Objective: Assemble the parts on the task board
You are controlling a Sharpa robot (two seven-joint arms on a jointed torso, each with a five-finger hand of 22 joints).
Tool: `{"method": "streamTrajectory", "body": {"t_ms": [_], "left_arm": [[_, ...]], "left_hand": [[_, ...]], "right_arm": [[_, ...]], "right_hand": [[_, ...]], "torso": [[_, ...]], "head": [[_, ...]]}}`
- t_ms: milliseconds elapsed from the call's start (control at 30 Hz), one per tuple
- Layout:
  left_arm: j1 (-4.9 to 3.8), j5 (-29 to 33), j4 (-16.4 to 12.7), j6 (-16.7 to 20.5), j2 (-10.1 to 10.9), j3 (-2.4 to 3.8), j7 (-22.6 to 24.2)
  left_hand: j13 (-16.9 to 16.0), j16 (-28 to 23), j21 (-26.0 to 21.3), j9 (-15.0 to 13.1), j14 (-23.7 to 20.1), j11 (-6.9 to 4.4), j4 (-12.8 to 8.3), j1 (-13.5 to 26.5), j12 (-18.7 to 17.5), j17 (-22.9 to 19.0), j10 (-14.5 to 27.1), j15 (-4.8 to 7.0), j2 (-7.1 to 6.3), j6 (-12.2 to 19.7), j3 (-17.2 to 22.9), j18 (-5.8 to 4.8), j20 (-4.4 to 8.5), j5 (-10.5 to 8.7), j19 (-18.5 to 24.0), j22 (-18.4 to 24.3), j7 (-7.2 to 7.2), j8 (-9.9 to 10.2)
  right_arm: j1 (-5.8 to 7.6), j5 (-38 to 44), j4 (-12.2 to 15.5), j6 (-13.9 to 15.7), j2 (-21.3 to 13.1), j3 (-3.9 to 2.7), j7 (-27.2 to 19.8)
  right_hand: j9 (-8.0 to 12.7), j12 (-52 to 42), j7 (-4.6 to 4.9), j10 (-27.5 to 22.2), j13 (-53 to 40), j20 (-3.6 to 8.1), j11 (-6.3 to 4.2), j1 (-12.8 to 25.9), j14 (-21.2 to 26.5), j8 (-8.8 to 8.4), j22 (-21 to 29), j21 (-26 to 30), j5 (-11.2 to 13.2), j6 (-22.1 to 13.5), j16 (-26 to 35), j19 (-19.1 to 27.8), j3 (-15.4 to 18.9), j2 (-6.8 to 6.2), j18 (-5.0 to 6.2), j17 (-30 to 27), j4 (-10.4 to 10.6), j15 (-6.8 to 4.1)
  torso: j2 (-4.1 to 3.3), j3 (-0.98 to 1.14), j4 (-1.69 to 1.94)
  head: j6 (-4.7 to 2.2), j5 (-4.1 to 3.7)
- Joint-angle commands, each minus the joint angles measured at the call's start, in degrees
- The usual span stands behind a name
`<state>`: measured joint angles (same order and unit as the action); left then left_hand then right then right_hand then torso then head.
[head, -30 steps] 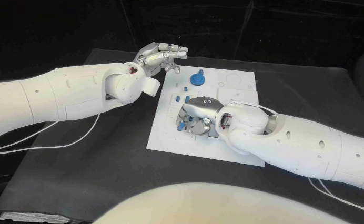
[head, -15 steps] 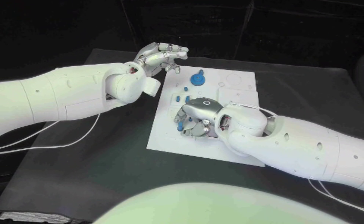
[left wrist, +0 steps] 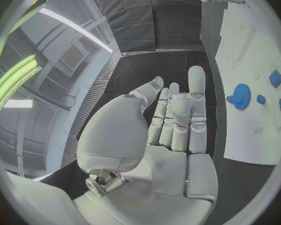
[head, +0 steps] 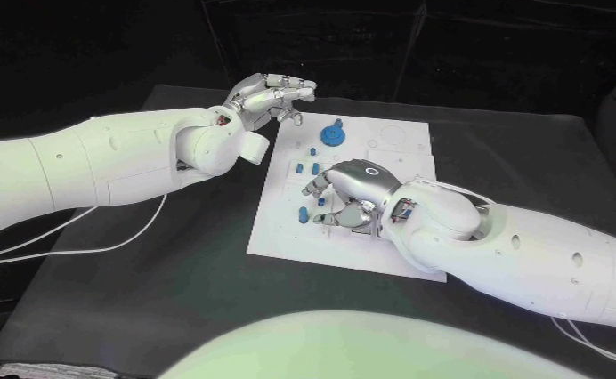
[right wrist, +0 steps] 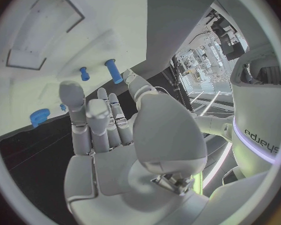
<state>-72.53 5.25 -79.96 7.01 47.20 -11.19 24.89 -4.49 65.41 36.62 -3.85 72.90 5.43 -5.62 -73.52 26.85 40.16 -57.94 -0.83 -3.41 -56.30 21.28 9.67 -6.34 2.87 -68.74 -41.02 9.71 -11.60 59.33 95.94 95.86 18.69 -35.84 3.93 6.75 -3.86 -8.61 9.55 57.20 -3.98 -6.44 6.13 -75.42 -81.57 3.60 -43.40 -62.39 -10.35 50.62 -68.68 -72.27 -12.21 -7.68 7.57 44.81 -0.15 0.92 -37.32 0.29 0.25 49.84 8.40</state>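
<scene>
Right robot hand (head: 356,194) of mine sits low over the task board (head: 404,254), centre of the head frame, fingers apart and holding nothing. In the rt wrist view the same robot hand (right wrist: 109,135) shows an empty palm, fingers pointing toward two small blue pegs (right wrist: 113,71) standing upright in the white plate.

Key relation: the blue pegs stand set in the board just left of my right robot hand in the head frame, near its fingertips, w/ more small pieces (head: 308,166) a bit higher up. The peg's long axis runs roughly across my finger direction, as far as I can judge.

Blue gear w/ knob (head: 334,134) stands at the board's upper part, closer to my left robot hand (head: 272,96), which hangs above the table (head: 192,263) at upper left of centre, off the board. Its fingers are loosely curled, nothing in them; left wrist view shows palm (left wrist: 172,135) bare.

Judgement: right robot hand is nearer the pegs, having just let go of one, and is drawing away.
</scene>
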Motion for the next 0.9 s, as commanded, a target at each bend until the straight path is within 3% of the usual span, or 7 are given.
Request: {"method": "streamTrajectory", "body": {"t_ms": [33,200,300,400,567,700,900], "left_arm": [[-0.09,-0.1,0.0,-0.6,0.1,0.04,0.2],[-0.08,-0.1,0.0,-0.7,0.1,0.04,0.1],[-0.07,-0.1,0.0,-0.7,0.1,0.03,0.1],[-0.07,-0.1,0.0,-0.7,0.2,0.02,0.2],[-0.05,-0.1,0.0,-0.7,0.2,0.01,0.2],[-0.04,-0.1,-0.2,-0.9,0.3,-0.01,0.2],[-0.01,-0.1,-0.3,-1.0,0.5,-0.04,0.2]], "left_hand": [[-0.1,-0.2,-0.2,0.0,-0.4,0.11,0.0,0.2,0.4,-0.1,0.3,0.03,0.29,0.3,-0.3,0.76,-0.18,-0.07,0.0,0.1,0.09,0.3],[-0.1,-0.2,-0.2,0.0,-0.4,0.11,0.0,0.2,0.4,-0.1,0.3,0.02,0.27,0.3,-0.4,0.76,-0.18,-0.07,0.0,0.1,0.1,0.3],[-0.1,-0.3,-0.2,0.0,-0.4,0.12,0.0,0.2,0.4,-0.1,0.3,0.02,0.26,0.3,-0.4,0.76,-0.19,-0.07,0.0,0.1,0.1,0.3],[-0.1,-0.3,-0.2,0.0,-0.4,0.12,0.0,0.2,0.4,-0.1,0.3,0.02,0.26,0.3,-0.4,0.76,-0.19,-0.07,0.0,0.1,0.1,0.3],[-0.1,-0.3,-0.2,0.0,-0.4,0.12,0.0,0.2,0.4,-0.1,0.3,0.02,0.26,0.3,-0.4,0.76,-0.19,-0.07,0.0,0.1,0.1,0.3],[-0.1,-0.3,-0.2,0.0,-0.5,0.11,0.0,0.2,0.4,-0.1,0.3,0.02,0.25,0.3,-0.4,0.76,-0.19,-0.07,-0.1,0.1,0.08,0.3],[-0.1,-0.3,-0.2,0.0,-0.5,0.1,0.0,0.2,0.4,-0.2,0.3,0.01,0.21,0.3,-0.5,0.76,-0.2,-0.07,-0.1,0.1,0.06,0.3]], "right_arm": [[0.15,-2.6,1.7,7.2,-2.1,-0.04,-1.2],[0.42,-9.5,5.0,9.3,-7.9,-0.07,0.2],[0.53,-14.6,6.6,9.2,-11.6,-0.07,2.7],[0.57,-20.1,8.2,8.7,-15.9,-0.05,6.4],[0.57,-22.6,9.9,7.6,-21.3,-0.02,12.4],[0.54,-21.1,10.7,5.3,-23.9,0.01,17.0],[0.29,-18.5,11.2,1.7,-24.8,0.04,22.4]], "right_hand": [[-0.1,-0.9,0.32,-0.1,-0.1,-0.09,-0.1,-0.6,0.4,0.14,0.0,0.2,-0.3,0.2,0.1,0.3,0.9,0.07,1.02,0.0,0.2,-0.09],[-0.8,-5.7,0.23,6.4,-1.3,0.05,-0.73,-0.8,-1.5,2.04,-4.5,-2.9,-0.7,4.9,-2.6,-2.3,1.8,1.36,0.25,4.6,1.2,-0.57],[-1.1,-10.1,-0.96,12.8,-3.2,0.76,-2.29,-0.2,-2.1,2.91,-10.5,-6.9,-0.7,6.8,-3.5,-5.2,2.7,0.68,-0.74,6.2,1.7,-1.61],[-1.7,-21.3,-3.46,18.1,-10.6,3.24,-4.7,2.3,-3.9,5.47,-19.4,-12.9,-3.3,10.0,-7.4,-9.0,6.3,-0.22,-2.33,13.3,4.0,-3.74],[-2.6,-42.3,-4.57,17.0,-32.2,4.07,-5.34,3.1,-4.9,8.99,-22.6,-15.1,-4.9,10.4,-11.3,-9.8,10.7,0.3,-2.92,20.6,6.5,-4.61],[-3.5,-59.6,-4.52,20.0,-54.0,3.96,-5.59,2.9,-5.8,11.68,-26.1,-17.1,-4.6,9.6,-15.2,-10.8,14.5,1.65,-3.59,29.0,8.6,-4.71],[-4.7,-67.1,-4.46,22.7,-64.9,4.01,-5.64,5.2,-6.5,13.19,-27.5,-18.0,-6.7,8.8,-17.3,-11.0,18.6,2.24,-3.75,34.3,12.7,-4.51]], "torso": [[0.18,-0.05,-0.26],[0.34,-0.06,-0.51],[0.38,-0.14,-0.6],[0.47,-0.28,-0.98],[0.52,-0.34,-1.32],[0.59,-0.41,-1.57],[0.61,-0.38,-1.64]], "head": [[-0.4,-0.42],[-1.32,-2.57],[-1.89,-4.59],[-2.27,-6.19],[-2.38,-8.54],[-2.26,-9.38],[-2.37,-9.91]]}}
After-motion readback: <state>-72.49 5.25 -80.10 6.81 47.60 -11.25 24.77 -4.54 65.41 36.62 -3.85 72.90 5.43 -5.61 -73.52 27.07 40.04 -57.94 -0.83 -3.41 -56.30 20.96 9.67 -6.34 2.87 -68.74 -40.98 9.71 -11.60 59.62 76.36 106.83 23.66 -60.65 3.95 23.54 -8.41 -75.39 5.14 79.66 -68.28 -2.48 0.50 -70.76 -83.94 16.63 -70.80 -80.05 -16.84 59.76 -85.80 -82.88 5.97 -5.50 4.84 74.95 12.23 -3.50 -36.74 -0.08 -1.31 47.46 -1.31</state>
